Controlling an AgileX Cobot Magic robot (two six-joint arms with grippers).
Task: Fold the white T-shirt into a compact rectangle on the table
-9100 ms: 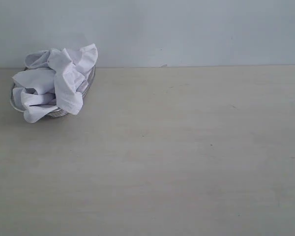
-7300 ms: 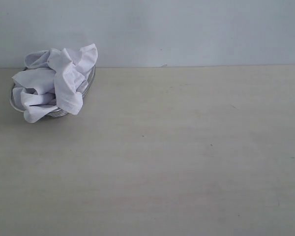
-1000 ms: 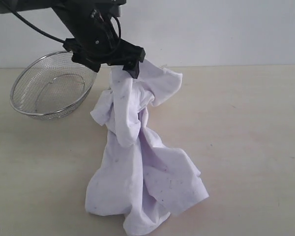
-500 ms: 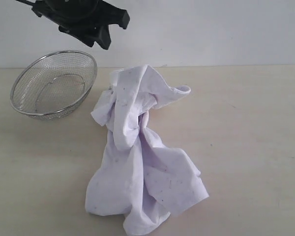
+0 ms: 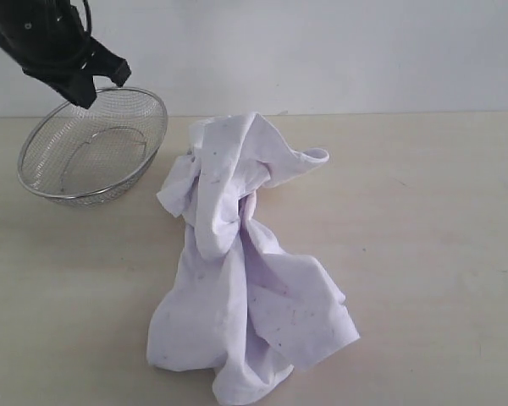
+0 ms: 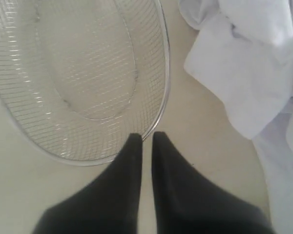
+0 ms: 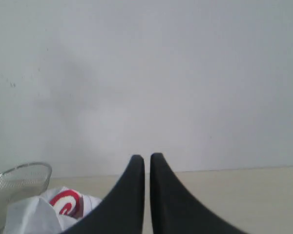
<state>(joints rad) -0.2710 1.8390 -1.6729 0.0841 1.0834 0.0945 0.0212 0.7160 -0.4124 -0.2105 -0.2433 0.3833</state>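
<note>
White T-shirt (image 5: 245, 271) is lying crumpled on the table (image 5: 423, 254), left of centre, running from the far part of the tabletop to the near edge. Soft cotton is bunching into a raised, twisted ridge at the far end, with one rolled loop of fabric poking out to the right. The near end is spreading into a broader, flatter lobe with rumpled edges. Tiny dark flecks are showing across the cloth in the exterior view, and a patch of red print (image 7: 66, 202) is peeking from the folds in the right wrist view. Wire basket (image 5: 93, 148) is sitting at far left, just beside the shirt but apart from it, with a strip of bare table between. It is oval, fine silver mesh with a shiny metal rim, tilting so its mouth is facing the near side, and the table is showing through the weave. Left gripper (image 6: 146, 137) is hanging above the basket's rim, its black tapered jaws clenched to a thin slit and gripping nothing. Right gripper (image 7: 147, 157) is pointing toward the far wall, its jaws likewise pressed together and gripping nothing. The tabletop is reading as pale beige-cream, matte and flat, with faint specks. Plain pale wall (image 5: 364, 51) is rising directly behind it.
</note>
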